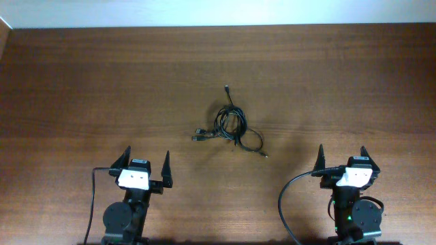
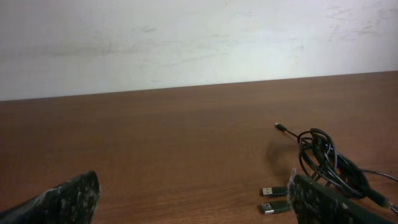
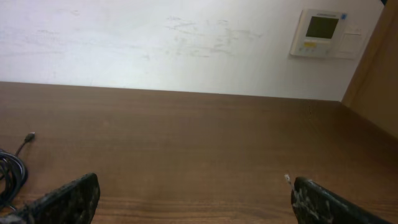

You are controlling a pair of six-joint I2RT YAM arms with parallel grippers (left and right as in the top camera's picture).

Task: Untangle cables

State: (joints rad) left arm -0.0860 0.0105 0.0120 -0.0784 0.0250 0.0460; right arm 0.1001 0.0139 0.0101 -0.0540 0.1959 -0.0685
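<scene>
The cables (image 1: 230, 127) lie in a small tangled black bundle on the wooden table (image 1: 82, 88), near its middle. One plug end points away at the back, two USB plugs stick out to the left, and a thin end trails to the front right. In the left wrist view the bundle (image 2: 326, 158) is at the right with the two USB plugs (image 2: 273, 199) in front. The right wrist view shows only its edge (image 3: 11, 171) at the left. My left gripper (image 1: 146, 161) is open and empty, near the front left. My right gripper (image 1: 341, 158) is open and empty, near the front right.
Thick black wires (image 1: 289, 197) run from the arm bases at the table's front edge. A white wall (image 3: 155, 43) stands behind the table with a small control panel (image 3: 320, 34) on it. A wooden panel (image 3: 379, 74) rises at the far right.
</scene>
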